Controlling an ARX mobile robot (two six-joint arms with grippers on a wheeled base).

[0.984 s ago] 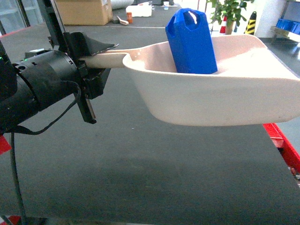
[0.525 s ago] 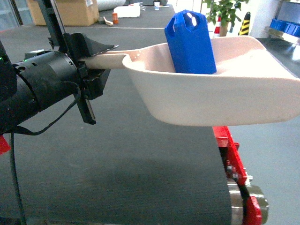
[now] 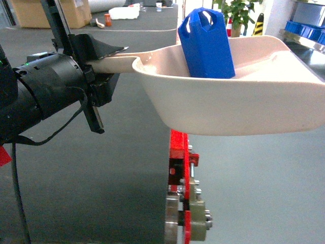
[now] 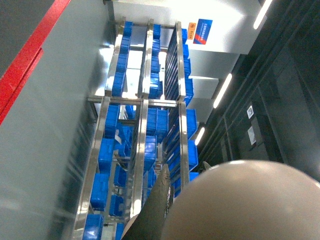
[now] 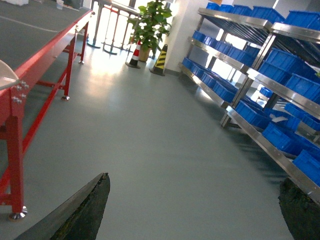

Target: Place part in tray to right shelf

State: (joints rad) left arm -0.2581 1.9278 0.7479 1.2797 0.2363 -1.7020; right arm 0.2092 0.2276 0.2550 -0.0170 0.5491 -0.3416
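In the tray, the part stands upright against the back wall, as it did a second ago. My left gripper stays clamped on the tray's handle. The view has swung right: the belt's red end frame and bare floor now show. Carry under way. My right gripper hangs parted, empty.

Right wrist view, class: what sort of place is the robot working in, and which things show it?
Probably a factory or warehouse floor. Steel racks hold rows of blue crates, a red-framed conveyor with a dark belt runs along the left, and a yellow-and-black striped post stands beside a potted plant on the grey floor.
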